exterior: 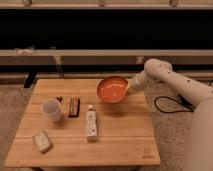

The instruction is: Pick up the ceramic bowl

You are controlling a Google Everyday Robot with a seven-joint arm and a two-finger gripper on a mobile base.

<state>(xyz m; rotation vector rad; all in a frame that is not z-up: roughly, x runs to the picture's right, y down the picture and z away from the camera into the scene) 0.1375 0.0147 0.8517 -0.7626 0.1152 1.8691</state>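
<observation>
End effector (128,88) gripping tilted ceramic bowl (112,89)

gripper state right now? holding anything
gripper: shut on the ceramic bowl, gripping its right rim, bowl tilted and lifted above the wooden table.

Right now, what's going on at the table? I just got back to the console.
The arm's gripper holds the ceramic bowl by its right rim, tilted, with its inside facing the camera, and it looks raised off the wooden table. On the table are a white cup, a dark snack bar, a white bottle lying flat and a small pale packet near the front left corner.
</observation>
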